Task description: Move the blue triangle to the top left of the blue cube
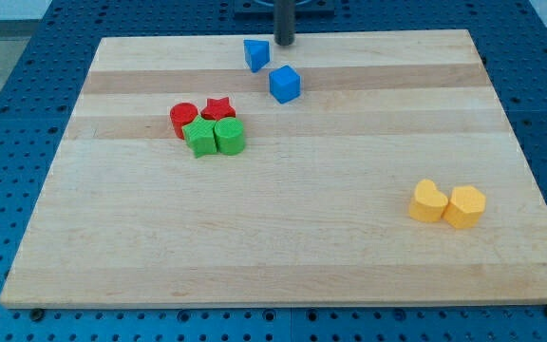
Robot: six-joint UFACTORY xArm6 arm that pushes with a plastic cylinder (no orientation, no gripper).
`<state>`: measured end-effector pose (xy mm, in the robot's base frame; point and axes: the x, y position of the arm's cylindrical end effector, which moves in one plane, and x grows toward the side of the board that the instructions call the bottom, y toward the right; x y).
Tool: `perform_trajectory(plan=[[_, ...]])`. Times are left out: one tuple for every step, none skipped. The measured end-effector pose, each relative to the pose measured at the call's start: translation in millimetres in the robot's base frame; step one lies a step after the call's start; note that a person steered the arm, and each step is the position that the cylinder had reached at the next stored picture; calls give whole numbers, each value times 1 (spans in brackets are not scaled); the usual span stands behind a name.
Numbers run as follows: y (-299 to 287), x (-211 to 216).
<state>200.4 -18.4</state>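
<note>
Worktop point(283, 256): pale wooden board on a blue perforated base.

Left-centre cluster, four blocks packed together: red cylinder point(183, 118) at the cluster's left; red star point(218, 108) at its upper right; green block point(198, 138), shape unclear, below the cylinder; second green block point(229, 137) touching the first on its right.

Top centre: blue triangle point(256, 53), near the board's top edge. Blue cube point(285, 84) lies just below and right of it, a small gap between them.

End effector: plain dark rod, no jaws, holding nothing. The tip point(284, 43) stands just right of the triangle, slightly above it, apparently not touching.

Lower right: two yellow blocks touching, rounded one point(429, 201) left, hexagonal one point(466, 206) right.
</note>
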Motion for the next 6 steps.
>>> perform_trajectory(plan=[[-36,0],[-51,15],[-51,30],[-51,46],[-48,58],[-31,58]])
